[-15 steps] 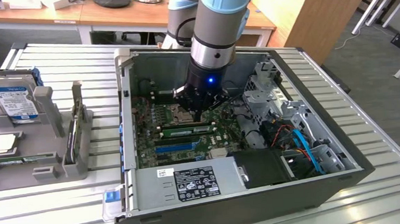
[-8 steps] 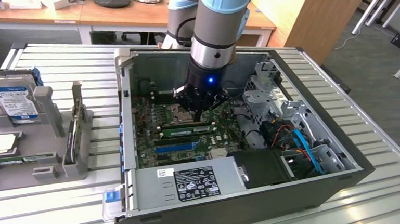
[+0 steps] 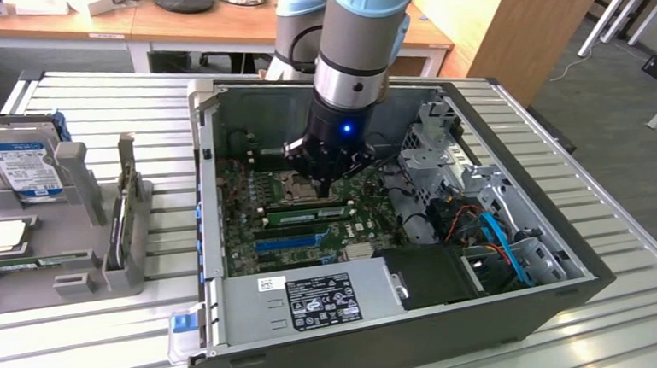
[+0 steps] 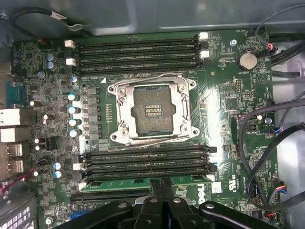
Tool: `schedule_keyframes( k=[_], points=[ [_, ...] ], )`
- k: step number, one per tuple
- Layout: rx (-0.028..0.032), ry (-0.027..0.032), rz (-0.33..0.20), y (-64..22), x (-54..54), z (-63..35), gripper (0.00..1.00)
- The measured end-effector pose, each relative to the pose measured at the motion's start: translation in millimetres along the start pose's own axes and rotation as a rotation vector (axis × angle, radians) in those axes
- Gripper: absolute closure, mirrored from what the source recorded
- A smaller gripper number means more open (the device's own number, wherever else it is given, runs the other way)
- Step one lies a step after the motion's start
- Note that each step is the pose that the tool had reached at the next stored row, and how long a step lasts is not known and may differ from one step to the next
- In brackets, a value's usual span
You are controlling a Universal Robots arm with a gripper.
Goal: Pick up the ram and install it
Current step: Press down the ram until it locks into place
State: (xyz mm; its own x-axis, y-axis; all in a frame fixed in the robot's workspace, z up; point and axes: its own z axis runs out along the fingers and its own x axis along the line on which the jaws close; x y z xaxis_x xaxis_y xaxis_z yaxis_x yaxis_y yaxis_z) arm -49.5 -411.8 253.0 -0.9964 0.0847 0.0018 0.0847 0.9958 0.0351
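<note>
Exterior view
Arm: the grey-and-blue arm reaches down from above into the open computer case (image 3: pixel 564 294), which lies on its side on a slatted metal table (image 3: pixel 639 216).
Gripper: the black gripper (image 3: pixel 325 190) is over the middle of the motherboard (image 3: pixel 246 232), its tip down at the memory slots just below the processor socket (image 3: pixel 297 184).
Ram: a green stick, the ram (image 3: pixel 304 213), lies flat in a slot right under the gripper's tip; the fingers meet its upper edge.
Blue slot: a long blue slot (image 3: pixel 292 240) sits further toward the case's near edge, apart from the gripper.
Power supply: a silver box with a black label (image 3: pixel 312 298) fills the case's near edge.
Holder: a grey parts holder (image 3: pixel 74 218) stands on the table beyond the case's side, toward the exterior view's left, carrying a hard drive (image 3: pixel 22 168) with a blue-and-white label.

Wrist view
Gripper: the two black fingers (image 4: pixel 157 187) are pressed together with no gap, and nothing is held between them.
Ram: the ram (image 4: pixel 143 183) is seated in the slot of the bank beside the socket (image 4: pixel 153 109) that lies furthest from it, and the fingertips bear down on its middle.
Other slots: the remaining slots of that bank (image 4: pixel 147 160) and the bank (image 4: pixel 138 52) across the socket look unfilled.
</note>
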Motion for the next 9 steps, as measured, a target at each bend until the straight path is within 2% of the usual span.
schedule_keyframes(
  k=[9],
  points=[
    [0.0000,0.0002,0.000,0.1,0.0,-1.6,0.90]
  ],
)
